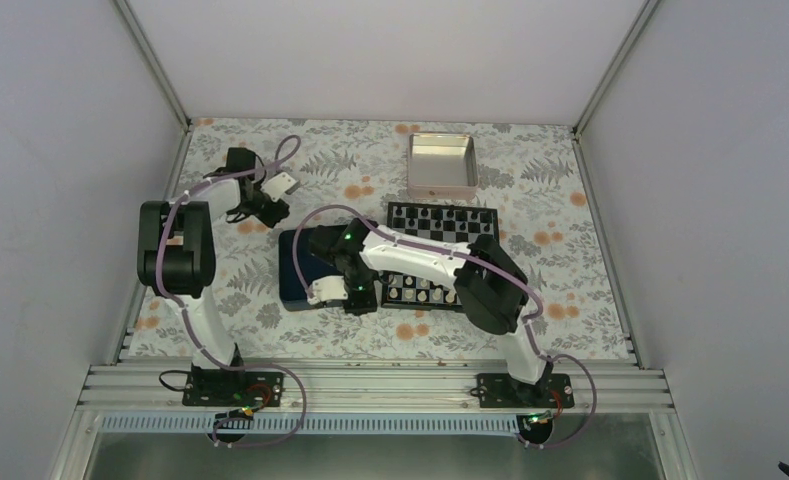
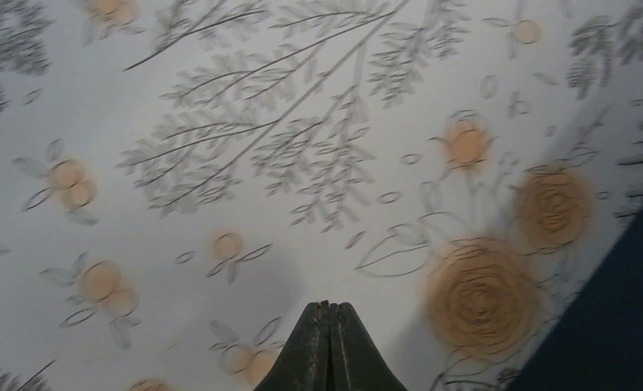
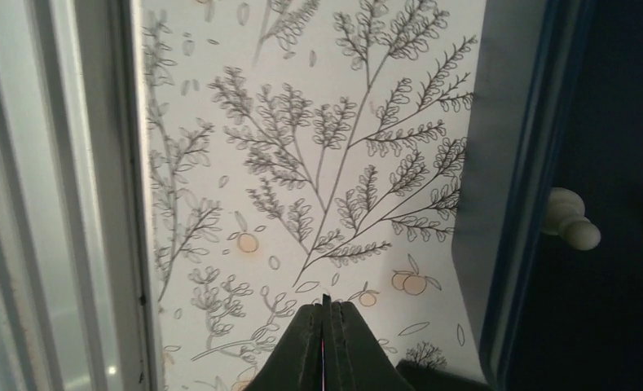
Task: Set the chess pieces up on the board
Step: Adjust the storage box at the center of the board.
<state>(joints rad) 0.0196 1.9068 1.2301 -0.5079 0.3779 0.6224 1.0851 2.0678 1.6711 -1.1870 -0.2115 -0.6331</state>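
Right claw [image 3: 326, 330] clenched, jaws pressed flat together, nothing between them. It hangs over the floral cloth [image 3: 301, 163], in the strip between the aluminium rail [image 3: 81, 204] on the near side and the blue tray [image 3: 515, 163] on the far side. Likely target is the white chess piece [image 3: 570, 221] loose in that tray. It lies to the far side of the claw, just inside the tray's near rim. Seems to be on its side, long axis roughly along that rim, but blur leaves this unsure. A second pale shape at the wrist view's edge is too cut off to name. Coming move, as judged: a short shift far-ward over the rim, jaws opened first, closing line set across the piece's axis. The rim is raised, so the claw must clear it before dropping. Left claw [image 2: 328, 346] also clenched and empty, over cloth off the tray's far-left corner. Right arm is the nearer one. The board [image 1: 475, 237] lies right of the tray, close beside it; contact cannot be told. The right forearm crosses above it. Black pieces [image 1: 440, 220] line its far row, and white chess pieces [image 1: 420, 290] stand in its near rows. The carry from tray to board runs rightward under the arm's own elbow, which looks tight. Silver tin [image 1: 442, 165] sits far of the board, close to it. Bare cloth on the bench left and near.
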